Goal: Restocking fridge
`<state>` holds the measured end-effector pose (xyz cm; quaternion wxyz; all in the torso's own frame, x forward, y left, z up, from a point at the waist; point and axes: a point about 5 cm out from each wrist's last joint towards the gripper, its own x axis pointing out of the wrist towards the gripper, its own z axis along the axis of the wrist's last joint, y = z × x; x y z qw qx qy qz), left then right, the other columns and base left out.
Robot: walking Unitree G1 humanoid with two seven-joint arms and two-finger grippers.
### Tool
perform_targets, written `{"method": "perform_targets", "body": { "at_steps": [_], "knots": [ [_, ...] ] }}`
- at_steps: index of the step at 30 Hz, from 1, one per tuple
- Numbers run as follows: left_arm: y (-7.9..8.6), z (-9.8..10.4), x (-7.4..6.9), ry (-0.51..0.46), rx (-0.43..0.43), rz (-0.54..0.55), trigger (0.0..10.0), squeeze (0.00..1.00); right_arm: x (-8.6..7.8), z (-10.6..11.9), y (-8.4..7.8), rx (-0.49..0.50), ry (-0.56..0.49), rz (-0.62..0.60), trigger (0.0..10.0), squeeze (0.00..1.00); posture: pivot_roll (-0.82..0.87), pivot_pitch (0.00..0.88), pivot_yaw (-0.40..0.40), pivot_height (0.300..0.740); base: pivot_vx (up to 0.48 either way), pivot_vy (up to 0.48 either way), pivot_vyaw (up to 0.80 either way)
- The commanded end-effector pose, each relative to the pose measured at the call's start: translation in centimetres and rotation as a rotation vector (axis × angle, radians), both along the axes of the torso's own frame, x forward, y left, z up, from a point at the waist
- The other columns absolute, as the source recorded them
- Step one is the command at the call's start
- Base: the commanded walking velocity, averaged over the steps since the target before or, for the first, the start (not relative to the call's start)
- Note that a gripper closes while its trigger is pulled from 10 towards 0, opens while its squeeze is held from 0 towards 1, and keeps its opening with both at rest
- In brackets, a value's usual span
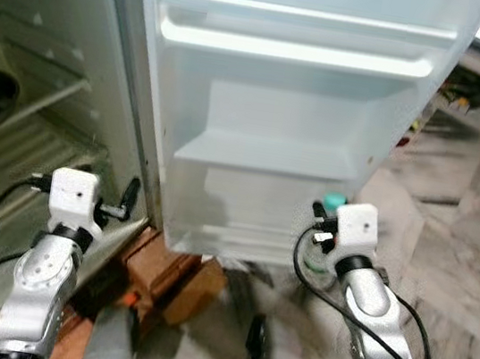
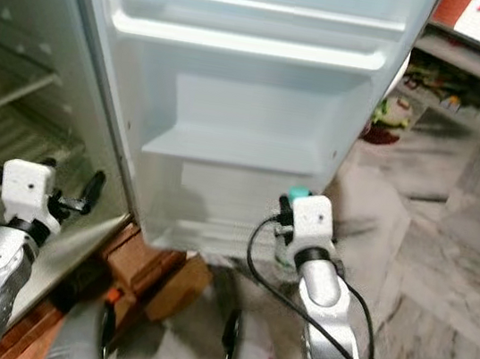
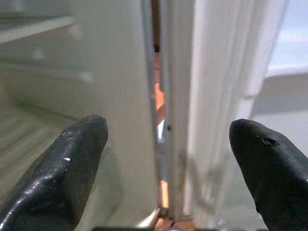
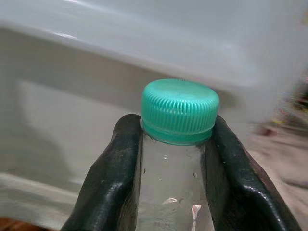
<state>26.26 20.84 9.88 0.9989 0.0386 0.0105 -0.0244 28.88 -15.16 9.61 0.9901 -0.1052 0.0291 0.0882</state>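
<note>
A clear water bottle (image 4: 175, 178) with a green ribbed cap (image 4: 179, 110) stands upright in my right gripper (image 4: 175, 192), which is shut on it just under the cap. In the head views the cap (image 1: 334, 200) peeks out beside the right wrist, close to the lower right corner of the open white fridge door (image 1: 278, 104). The door's lower shelf (image 1: 266, 158) is bare. My left gripper (image 3: 166, 159) is open and points at the hinge gap between the door and the fridge cabinet (image 1: 24, 111), holding nothing.
Wooden blocks (image 1: 175, 278) lie on the floor under the door's bottom edge. A shelf with colourful items (image 2: 425, 90) stands at the back right over the marble floor (image 1: 462, 267). Glass shelves (image 1: 30, 103) show inside the cabinet on the left.
</note>
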Motion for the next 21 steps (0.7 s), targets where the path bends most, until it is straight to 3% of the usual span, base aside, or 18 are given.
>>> {"method": "perform_targets", "body": {
  "at_steps": [1,9,14,19,21],
  "knots": [
    [-0.2,0.2,-0.2,0.000,-0.007,-0.009,10.0,0.00,0.7,0.0,0.2,-0.002,0.007,0.020,10.0,0.00,0.06,0.092,-0.036,0.581,0.000,0.000,0.00],
    [0.1,0.0,-1.8,0.035,0.011,-0.012,10.0,0.00,3.5,-0.5,1.6,-0.042,0.027,0.095,10.0,0.00,0.11,0.130,-0.036,0.581,0.000,0.000,0.00],
    [0.9,0.3,-3.0,0.051,0.019,-0.005,10.0,0.00,5.0,0.3,2.4,-0.062,-0.033,0.128,10.0,0.00,0.15,0.160,-0.026,0.581,0.000,0.000,0.00],
    [1.6,0.7,-4.0,0.075,0.055,-0.009,10.0,0.00,6.0,2.2,3.7,-0.105,-0.149,0.202,10.0,0.00,0.18,0.196,0.001,0.581,0.000,0.000,0.00],
    [1.9,0.9,-4.1,0.081,0.067,-0.011,10.0,0.00,6.0,2.8,4.5,-0.241,-0.250,0.272,10.0,0.00,0.20,0.206,0.008,0.581,0.000,0.000,0.00]
  ]
}}
